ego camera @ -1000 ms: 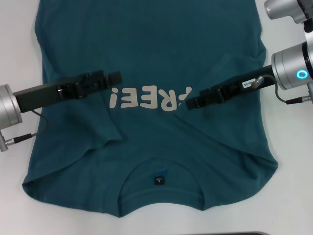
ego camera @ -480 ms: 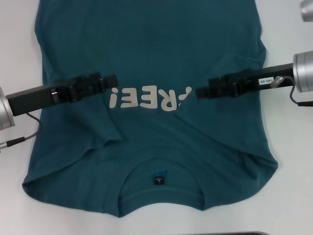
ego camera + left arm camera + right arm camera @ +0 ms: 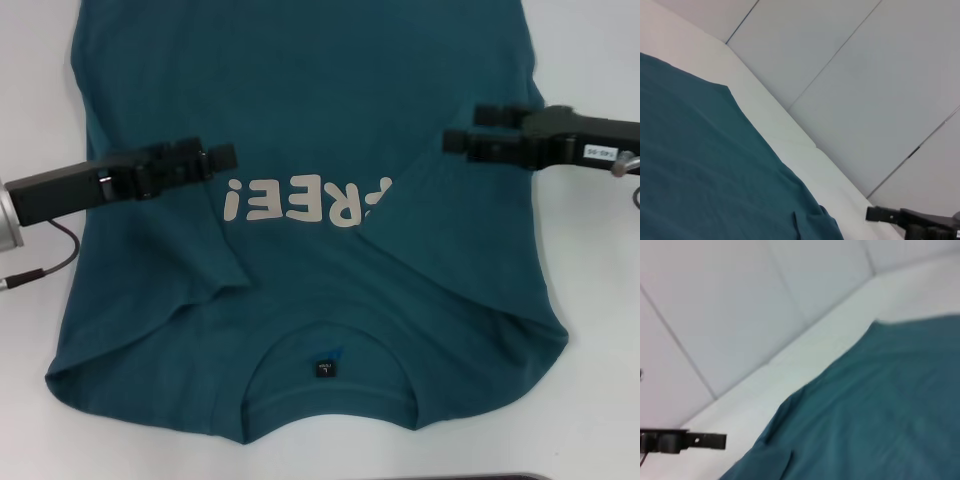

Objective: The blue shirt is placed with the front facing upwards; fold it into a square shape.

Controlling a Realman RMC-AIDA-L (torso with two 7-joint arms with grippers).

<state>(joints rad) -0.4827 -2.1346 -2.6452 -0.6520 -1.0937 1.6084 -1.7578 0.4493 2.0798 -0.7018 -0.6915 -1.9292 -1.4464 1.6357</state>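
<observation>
The big dark teal-blue cotton shirt (image 3: 310, 200) covers most of the white table (image 3: 600, 330), both sleeves folded in, left hand (image 3: 222, 156) and right hand (image 3: 462, 138) hover over it, both open, so a sloppy grab could undo those folds.

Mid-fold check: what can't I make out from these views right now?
- Blue shirt: hem cut off by the head view's top edge.
- Neck tag: print too small, head view.
- "FREE!" lettering: first letter partly hidden under a fabric fold.
</observation>
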